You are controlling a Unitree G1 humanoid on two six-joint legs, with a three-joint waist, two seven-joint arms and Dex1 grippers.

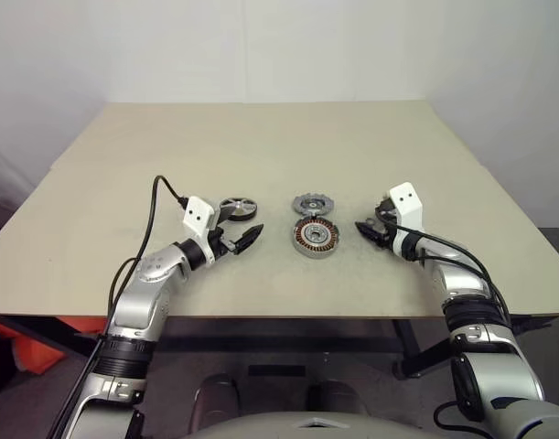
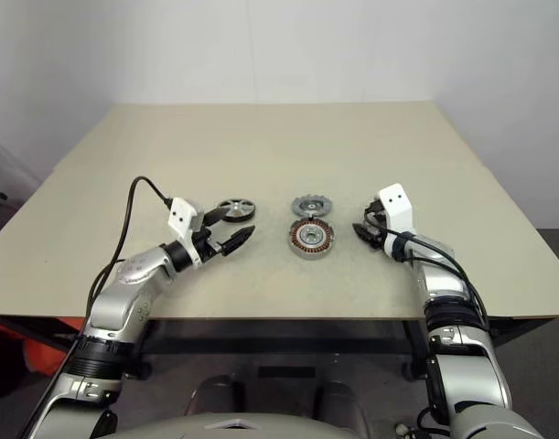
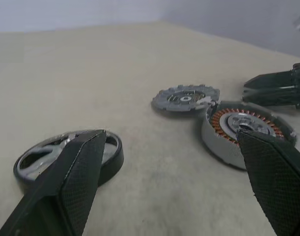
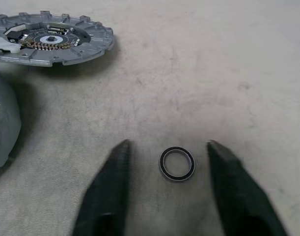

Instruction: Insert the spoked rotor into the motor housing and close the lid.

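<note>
The motor housing [image 1: 316, 236], a grey ring with copper windings around a silver centre, lies at the table's middle. Just behind it rests the lid [image 1: 308, 203], a grey toothed disc. The spoked rotor [image 1: 238, 208], silver spokes in a dark rim, lies to the housing's left. My left gripper [image 2: 238, 223] hovers open just in front of the rotor, pointing toward the housing, with nothing between its fingers. My right gripper [image 4: 168, 145] is open low over the table to the right of the housing, its fingers on either side of a small black ring [image 4: 177, 163] that lies flat.
The beige table [image 1: 261, 137] stretches wide behind and beside the parts. Its front edge runs close under both arms. A black cable loops off the left wrist.
</note>
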